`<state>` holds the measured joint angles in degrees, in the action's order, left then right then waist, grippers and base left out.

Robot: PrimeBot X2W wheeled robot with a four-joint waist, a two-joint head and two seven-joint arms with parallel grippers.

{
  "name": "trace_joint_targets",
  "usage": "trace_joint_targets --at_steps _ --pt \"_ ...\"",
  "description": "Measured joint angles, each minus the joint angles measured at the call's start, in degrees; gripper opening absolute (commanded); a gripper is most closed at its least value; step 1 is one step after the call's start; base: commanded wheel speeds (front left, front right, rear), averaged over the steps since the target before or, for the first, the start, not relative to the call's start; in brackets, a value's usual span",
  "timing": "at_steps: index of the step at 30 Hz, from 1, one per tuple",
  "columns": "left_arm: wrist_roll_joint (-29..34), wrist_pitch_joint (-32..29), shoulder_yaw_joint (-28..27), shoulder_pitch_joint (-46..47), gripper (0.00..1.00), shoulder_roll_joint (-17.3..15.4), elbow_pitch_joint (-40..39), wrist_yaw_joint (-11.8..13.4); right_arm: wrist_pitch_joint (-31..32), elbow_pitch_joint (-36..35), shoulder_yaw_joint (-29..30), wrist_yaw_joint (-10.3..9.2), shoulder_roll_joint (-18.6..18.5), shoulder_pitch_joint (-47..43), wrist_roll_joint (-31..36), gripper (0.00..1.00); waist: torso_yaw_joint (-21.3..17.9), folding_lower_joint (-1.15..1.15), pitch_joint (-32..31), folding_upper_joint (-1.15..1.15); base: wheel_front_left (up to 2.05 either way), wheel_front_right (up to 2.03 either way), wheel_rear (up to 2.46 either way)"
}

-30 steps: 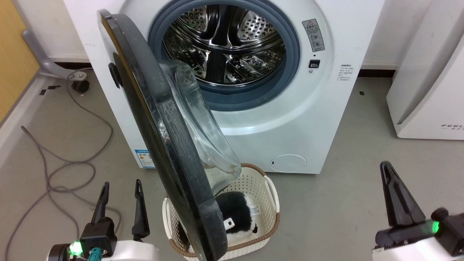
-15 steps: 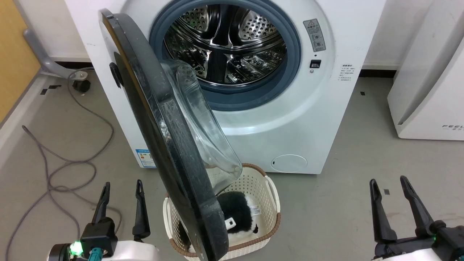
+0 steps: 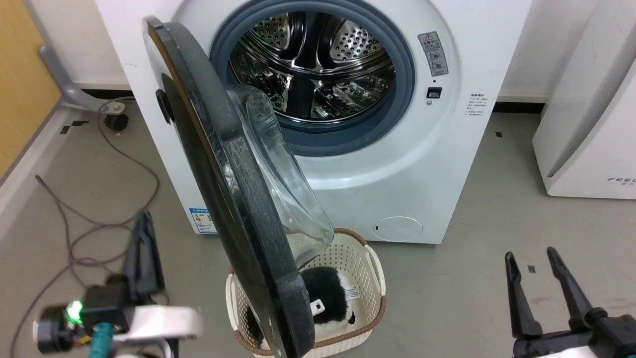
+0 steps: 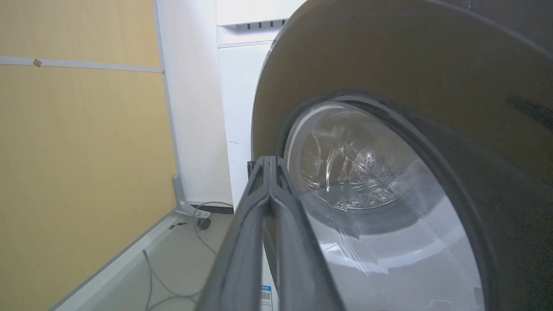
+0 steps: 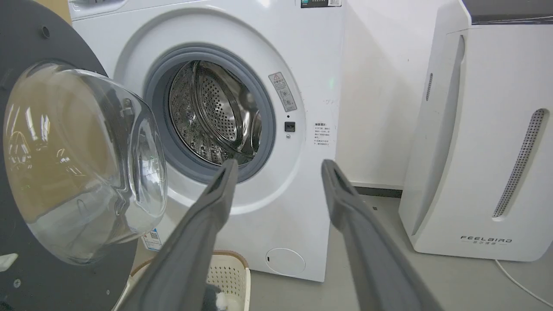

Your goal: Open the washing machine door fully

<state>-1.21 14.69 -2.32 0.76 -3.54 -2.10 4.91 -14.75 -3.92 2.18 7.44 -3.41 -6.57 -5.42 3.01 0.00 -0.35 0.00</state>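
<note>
The left gripper (image 4: 270,160) has its fingers pressed together on nothing; the washing machine door (image 4: 389,172) stands just right of them, swung partly out from the washing machine (image 3: 397,164); the right gripper (image 5: 280,166) is spread wide and empty, with the door to its left and, to its right, a white appliance (image 5: 475,129) lettered "FEELBIRD"; the warning sticker (image 3: 433,47) and blue label (image 3: 202,220) are too small to read.
</note>
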Motion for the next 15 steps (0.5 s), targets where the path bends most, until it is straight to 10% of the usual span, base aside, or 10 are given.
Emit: trace_joint_targets --at_steps 15 --pt "-1.04 0.05 5.19 5.4 0.0 0.03 -17.59 -3.48 0.0 -0.97 0.32 0.0 0.21 -0.79 0.22 1.0 -0.58 0.0 -0.95 0.0 0.0 0.0 0.0"
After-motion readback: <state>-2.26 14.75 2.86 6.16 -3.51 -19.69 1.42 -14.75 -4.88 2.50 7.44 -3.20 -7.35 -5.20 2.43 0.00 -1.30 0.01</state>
